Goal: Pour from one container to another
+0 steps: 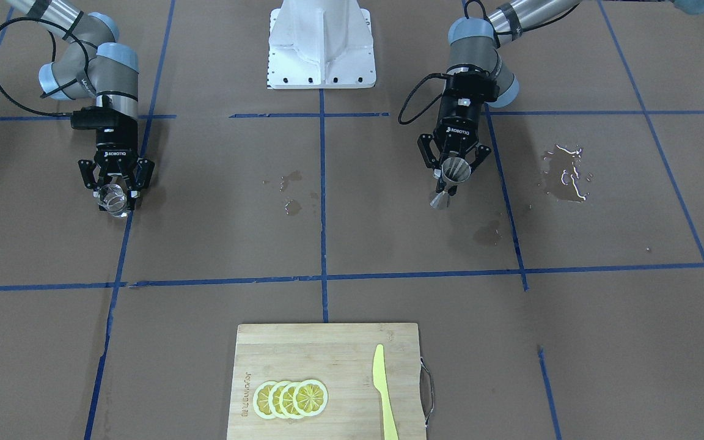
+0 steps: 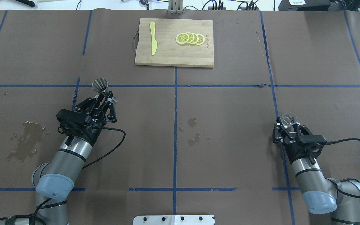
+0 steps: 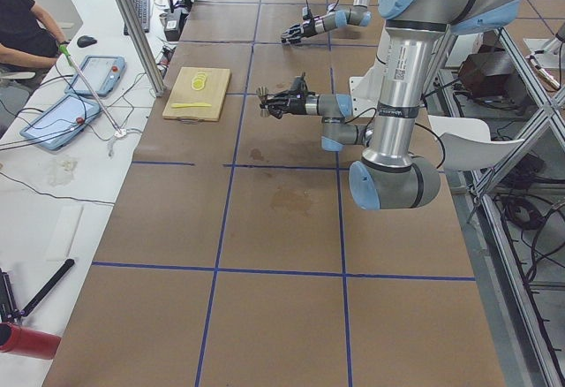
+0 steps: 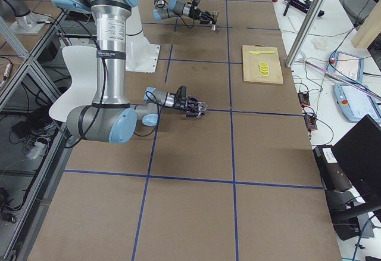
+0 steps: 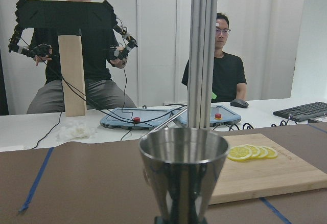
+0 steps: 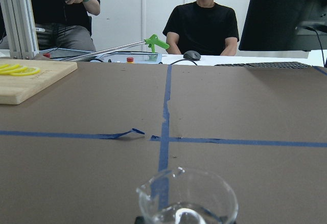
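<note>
The left gripper (image 2: pixel 105 95) is clamping its two black fingers narrowly on the waist of the jigger (image 2: pixel 100 84), left of centre in the overhead view. That's polished silver metal, two cones meeting at a thin neck, and it's standing upright with the upper mouth open and gleaming. Over at the right edge of the same view, the right gripper (image 2: pixel 288 125) is pinching the glass cup (image 2: pixel 288 119), jaws closed against its sides. The cup is short, clear and colourless, with a small pouring lip on the rim. One jigger and one cup, sitting well apart.

The jigger is hanging over, and the cup standing on, brown paper (image 2: pixel 230 150) crossed by a grid of blue tape (image 2: pixel 175 125). At top centre a pale wooden cutting board (image 2: pixel 173 56) is lying flat, carrying four overlapping lemon slices (image 2: pixel 190 38) and one yellow-green knife (image 2: pixel 152 42). In the front-facing view three wet patches (image 1: pixel 566 177) are showing on the paper. The one at right is glossy, and the other two are darker and duller.
</note>
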Robot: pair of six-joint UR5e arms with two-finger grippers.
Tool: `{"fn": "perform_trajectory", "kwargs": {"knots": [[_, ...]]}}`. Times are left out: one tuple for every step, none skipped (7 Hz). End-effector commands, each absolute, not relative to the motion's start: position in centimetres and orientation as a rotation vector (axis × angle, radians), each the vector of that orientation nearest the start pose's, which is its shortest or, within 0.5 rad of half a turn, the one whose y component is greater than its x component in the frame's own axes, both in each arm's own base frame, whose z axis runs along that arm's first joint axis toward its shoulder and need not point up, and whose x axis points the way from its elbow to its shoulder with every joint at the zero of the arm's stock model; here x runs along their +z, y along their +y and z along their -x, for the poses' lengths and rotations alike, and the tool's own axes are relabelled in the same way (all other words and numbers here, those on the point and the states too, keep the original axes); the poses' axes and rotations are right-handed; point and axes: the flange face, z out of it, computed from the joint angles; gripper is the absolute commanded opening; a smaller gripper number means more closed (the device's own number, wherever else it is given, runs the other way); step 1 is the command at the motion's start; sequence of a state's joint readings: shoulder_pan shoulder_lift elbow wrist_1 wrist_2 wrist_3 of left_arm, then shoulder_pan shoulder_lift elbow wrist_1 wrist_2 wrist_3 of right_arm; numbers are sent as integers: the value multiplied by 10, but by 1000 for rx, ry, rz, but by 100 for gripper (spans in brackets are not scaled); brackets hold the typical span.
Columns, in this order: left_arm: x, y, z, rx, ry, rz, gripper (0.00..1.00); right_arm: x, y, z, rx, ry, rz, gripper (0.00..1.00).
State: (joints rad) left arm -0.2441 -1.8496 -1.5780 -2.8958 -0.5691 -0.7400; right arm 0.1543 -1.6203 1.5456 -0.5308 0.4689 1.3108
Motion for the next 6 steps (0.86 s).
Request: {"fn": "perform_trajectory", "kwargs": {"knots": [[350, -342, -479, -343, 843, -1369, 0, 531, -298, 417, 423, -629, -1190, 11], [345, -342, -486, -295, 893, -1343, 0, 511, -306, 409, 453, -653, -1195, 1], [342, -346, -487, -267, 882, -1352, 0, 496, -312, 404, 443, -653, -1205, 0], [323, -352, -491, -257, 872, -1383, 0, 459, -324, 413, 420, -690, -1205, 0], [325, -355, -492, -247, 860, -1384, 0, 425, -331, 420, 393, -700, -1233, 0], [316, -368, -497, -239, 872, -1382, 0, 385, -338, 428, 390, -725, -1265, 0]]}}
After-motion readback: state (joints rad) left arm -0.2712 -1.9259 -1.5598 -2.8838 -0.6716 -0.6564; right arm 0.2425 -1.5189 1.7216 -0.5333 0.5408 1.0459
